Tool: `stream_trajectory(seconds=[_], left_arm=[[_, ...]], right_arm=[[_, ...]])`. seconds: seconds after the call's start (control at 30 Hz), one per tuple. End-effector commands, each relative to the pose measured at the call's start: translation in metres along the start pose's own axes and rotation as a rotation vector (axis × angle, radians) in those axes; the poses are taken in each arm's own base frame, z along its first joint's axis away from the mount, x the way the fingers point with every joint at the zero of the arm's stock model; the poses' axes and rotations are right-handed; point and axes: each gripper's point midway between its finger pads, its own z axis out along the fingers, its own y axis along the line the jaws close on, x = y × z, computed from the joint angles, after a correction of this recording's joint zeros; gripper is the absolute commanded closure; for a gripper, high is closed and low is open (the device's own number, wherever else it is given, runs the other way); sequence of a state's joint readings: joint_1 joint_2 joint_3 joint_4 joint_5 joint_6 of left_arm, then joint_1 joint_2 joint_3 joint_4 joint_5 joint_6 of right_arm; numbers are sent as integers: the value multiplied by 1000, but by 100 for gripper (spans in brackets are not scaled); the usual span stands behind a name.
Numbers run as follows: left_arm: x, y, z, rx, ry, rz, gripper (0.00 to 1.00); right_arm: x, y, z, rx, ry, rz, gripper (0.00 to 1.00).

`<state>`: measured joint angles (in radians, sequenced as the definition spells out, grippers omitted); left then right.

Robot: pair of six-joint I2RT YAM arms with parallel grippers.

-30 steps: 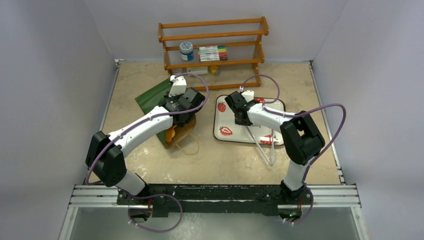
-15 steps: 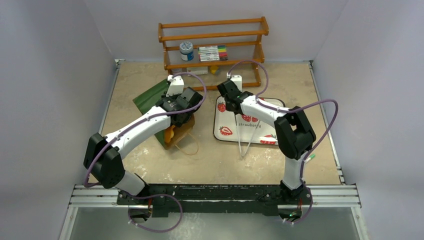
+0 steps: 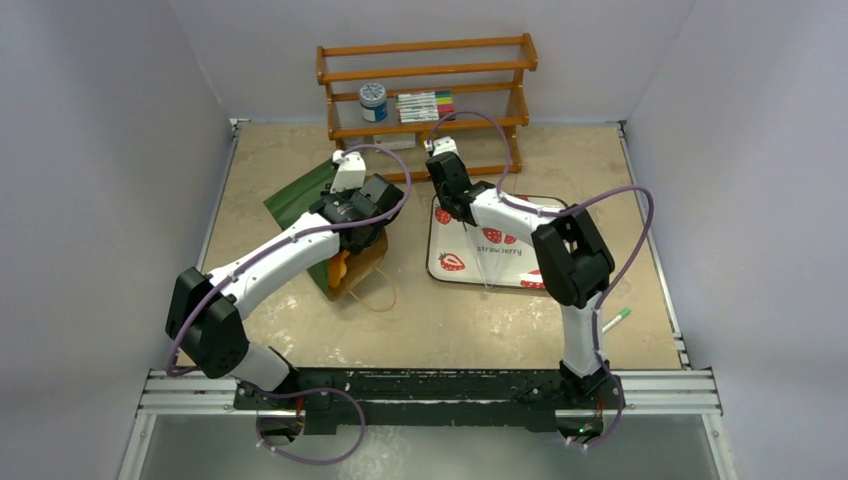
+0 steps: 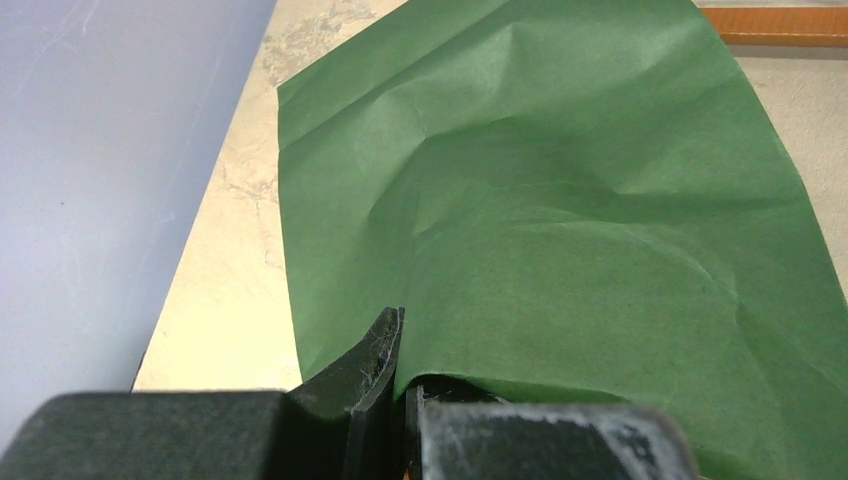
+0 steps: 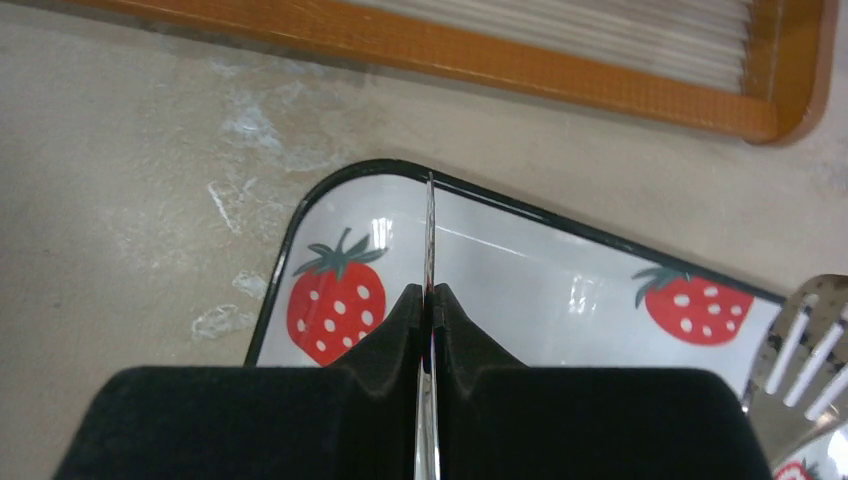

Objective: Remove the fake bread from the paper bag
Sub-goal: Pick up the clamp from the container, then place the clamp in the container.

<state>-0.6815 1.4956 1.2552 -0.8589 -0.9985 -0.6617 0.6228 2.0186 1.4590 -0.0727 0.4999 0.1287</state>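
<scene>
The dark green paper bag [image 3: 300,197] lies on its side left of centre, its brown mouth [image 3: 366,262] facing the near right. An orange piece of fake bread [image 3: 341,268] shows inside the mouth. My left gripper [image 3: 364,234] is shut on the bag's upper edge. In the left wrist view the green paper [image 4: 560,200] folds between the closed fingers of the left gripper [image 4: 403,350]. My right gripper [image 3: 463,211] hovers over the strawberry tray's far left corner. It is shut on thin metal tongs [image 5: 429,230], seen edge-on between the closed fingers of the right gripper [image 5: 428,296].
A white strawberry tray [image 3: 545,208], [image 5: 520,270] lies right of the bag. A wooden rack [image 3: 425,48] at the back holds a jar [image 3: 372,100] and markers [image 3: 425,105]. A green-tipped pen [image 3: 612,319] lies near the right arm's base. The bag's string handle [image 3: 378,296] trails on the table.
The right arm has swung left and farther back over the tray's corner, carrying the tongs, and its jaws have closed tighter. The left arm holds the bag, shifted slightly left.
</scene>
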Motion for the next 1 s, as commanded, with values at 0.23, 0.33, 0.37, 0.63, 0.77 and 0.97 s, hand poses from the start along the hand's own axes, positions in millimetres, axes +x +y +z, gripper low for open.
stream_trajectory(seconds=[0.23,0.33,0.37,0.63,0.77,0.97], left_arm=[[-12,9,-5,-1,-35,-105,100],[-8,7,-4,5,-29,-105,100],[-8,6,-3,6,-27,-103,100],[-21,10,-7,4,-46,-96,100],[-24,7,-7,12,-46,-76,100],[-24,1,-5,33,-42,-36,100]], right_arm=[[-42,30,0,-149,-123,-44,69],[-39,32,-4,-165,-115,-24,52],[-38,33,-7,-167,-113,-20,48],[-74,23,-79,-161,-203,100,20],[-67,7,-106,-160,-187,159,15],[-14,-20,-120,-87,-95,197,14]])
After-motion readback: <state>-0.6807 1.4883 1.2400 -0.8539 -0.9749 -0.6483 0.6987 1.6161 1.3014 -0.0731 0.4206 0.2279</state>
